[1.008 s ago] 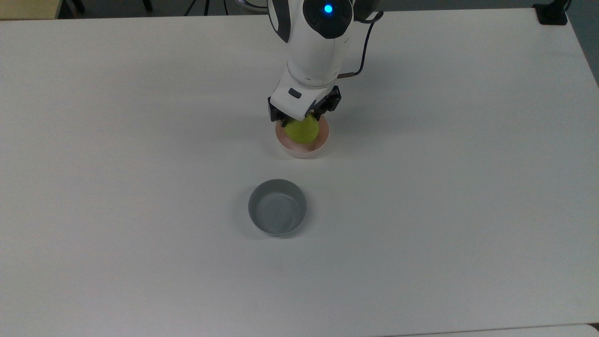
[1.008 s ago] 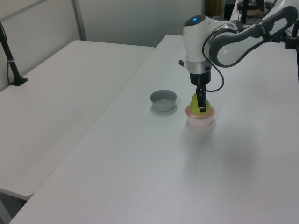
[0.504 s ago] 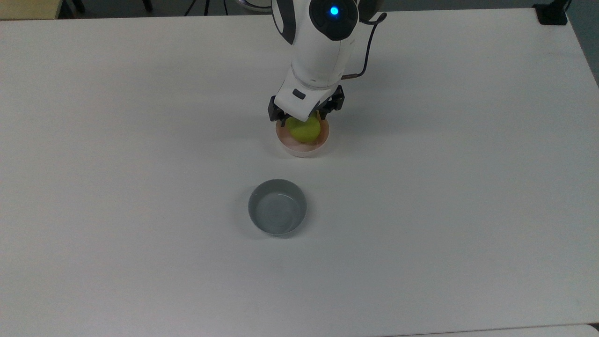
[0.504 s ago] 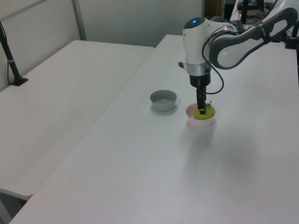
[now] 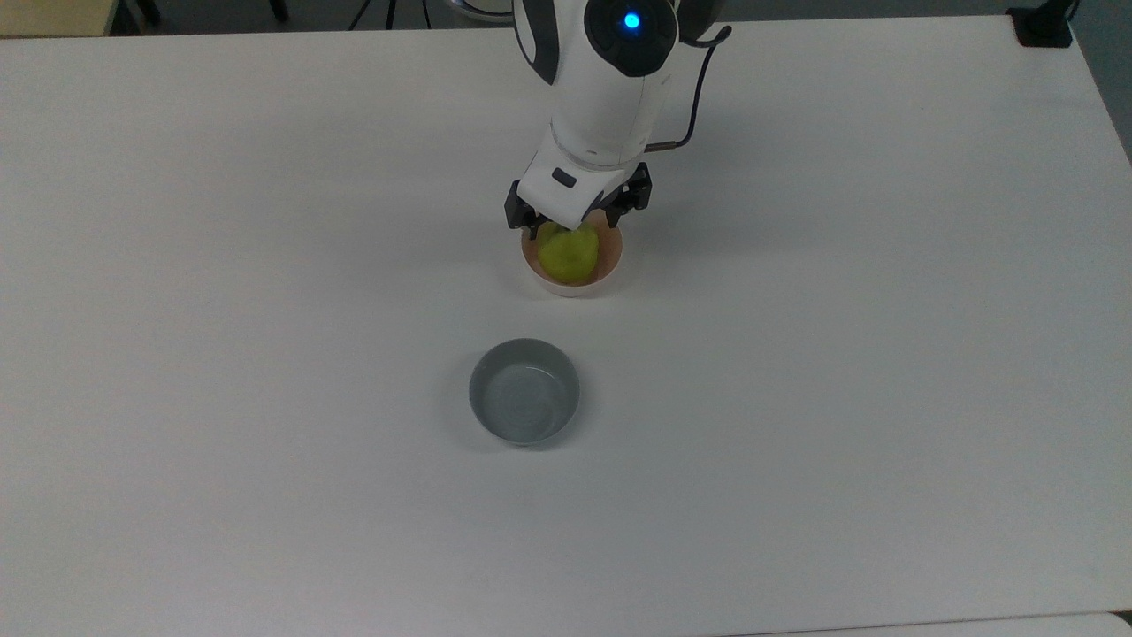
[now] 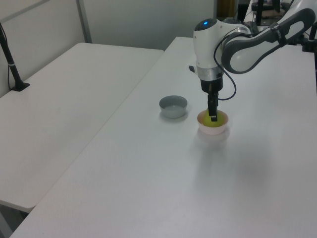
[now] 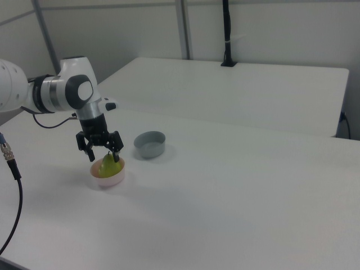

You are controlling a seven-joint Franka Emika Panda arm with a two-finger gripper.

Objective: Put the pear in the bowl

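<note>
Desk: your white desk [image 5: 849,372] carries both bowls, and a second white desk [image 7: 253,90] stands beside it in the right view.
Arm: your white arm [image 5: 610,80] reaches down over the pink bowl, a blue light lit on top of it in the top view.
Hand: your hand [image 7: 102,156] sits directly above the pear with its fingers [image 7: 117,155] spread, one on each side of the fruit and not pinching it.
Grey bowl: you have a grey bowl [image 5: 524,391] standing apart from the pink one, below it in the top view and on the right view's right [image 7: 150,144].
Bowl: your pale pink bowl [image 5: 573,281] stands upright on the desk under the hand [image 6: 213,130].
Pear: your yellow-green pear [image 5: 568,253] rests inside the pink bowl, its top rising above the rim in the right view [image 7: 109,166].
</note>
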